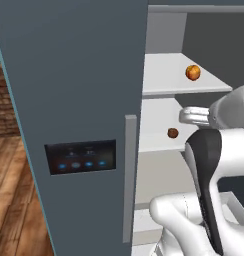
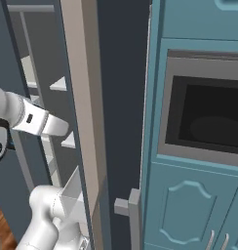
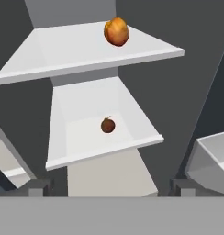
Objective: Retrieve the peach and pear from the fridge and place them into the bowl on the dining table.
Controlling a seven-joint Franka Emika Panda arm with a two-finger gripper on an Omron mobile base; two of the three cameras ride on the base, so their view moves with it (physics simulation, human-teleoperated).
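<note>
White shelves inside the open fridge (image 1: 69,75) carry both fruits: the orange pear (image 3: 116,31) near the upper shelf's front edge, the dark red peach (image 3: 108,125) mid-shelf below, clear space around each. The gripper (image 3: 109,188) stands fully open, empty, short of both.

The slate-grey fridge (image 1: 79,100) stands open, white shelves showing. The yellow-orange pear (image 1: 193,72) sits on the upper shelf; the small dark red peach (image 1: 172,133) rests on the shelf below.

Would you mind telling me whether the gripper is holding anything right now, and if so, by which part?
Nothing is held. The gripper is open and short of the shelves; the peach and the pear both sit untouched in the fridge.
</note>
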